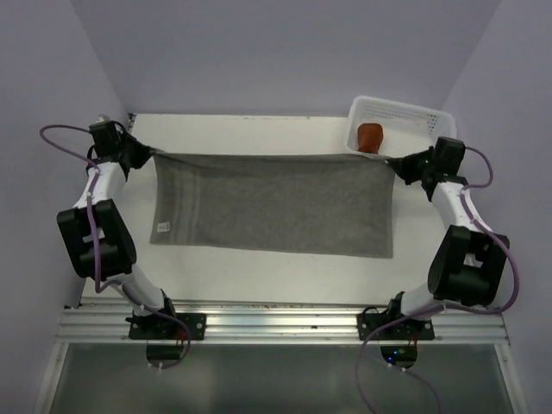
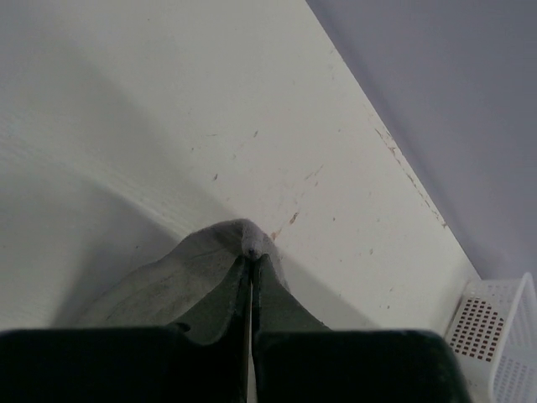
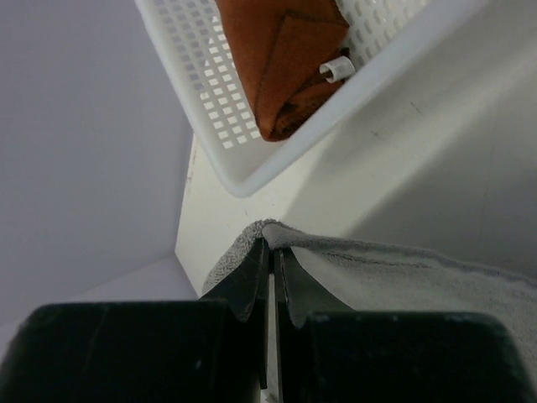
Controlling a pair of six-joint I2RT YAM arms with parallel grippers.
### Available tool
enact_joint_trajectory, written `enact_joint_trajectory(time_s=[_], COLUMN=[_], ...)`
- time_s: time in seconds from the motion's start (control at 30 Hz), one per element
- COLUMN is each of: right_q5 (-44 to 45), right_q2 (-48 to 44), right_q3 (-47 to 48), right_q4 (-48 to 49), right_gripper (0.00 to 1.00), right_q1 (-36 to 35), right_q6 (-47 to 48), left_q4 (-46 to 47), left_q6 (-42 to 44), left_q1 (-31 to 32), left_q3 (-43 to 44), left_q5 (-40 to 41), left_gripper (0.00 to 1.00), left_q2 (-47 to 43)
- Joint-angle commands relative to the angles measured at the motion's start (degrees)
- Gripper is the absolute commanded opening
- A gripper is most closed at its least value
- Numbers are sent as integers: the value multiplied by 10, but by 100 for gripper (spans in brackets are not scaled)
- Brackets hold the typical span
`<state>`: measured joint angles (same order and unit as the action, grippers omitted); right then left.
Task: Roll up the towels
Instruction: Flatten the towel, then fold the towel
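Observation:
The grey towel (image 1: 272,205) is held spread out over the middle of the white table. My left gripper (image 1: 153,152) is shut on its far left corner (image 2: 214,252). My right gripper (image 1: 390,163) is shut on its far right corner (image 3: 352,264). Both corners are lifted well off the table, and the far edge is stretched taut between them. The rust-brown towel (image 1: 370,136) sits rolled up inside the white basket, also in the right wrist view (image 3: 289,59).
The white mesh basket (image 1: 405,115) stands at the far right corner of the table, close to my right gripper; its rim shows in the right wrist view (image 3: 243,176) and the left wrist view (image 2: 499,336). Lilac walls enclose the table on three sides.

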<state>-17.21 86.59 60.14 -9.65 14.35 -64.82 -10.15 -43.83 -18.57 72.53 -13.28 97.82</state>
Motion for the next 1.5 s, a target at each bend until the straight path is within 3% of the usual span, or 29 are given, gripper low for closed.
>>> enact_joint_trajectory(time_s=[0.0,0.27,0.63,1.07,1.47], right_q5=[38,24,-55,-181,-158], right_q2=[8,36,40,23,-8], right_q3=[30,53,-16,-23,-26], right_q4=[79,122,98,-69,-192], right_gripper=[0,0,0,0,0], right_q1=[3,2,20,96,125], right_q6=[12,24,42,137,244], left_q4=[66,51,58,17,11], left_q6=[19,44,45,55,74], left_q1=[5,12,11,-20,-43], left_q3=[39,89,-12,-141,-238], left_q5=[-2,-11,-40,-59,-95], left_gripper=[0,0,0,0,0], left_q2=[22,65,11,-115,-173])
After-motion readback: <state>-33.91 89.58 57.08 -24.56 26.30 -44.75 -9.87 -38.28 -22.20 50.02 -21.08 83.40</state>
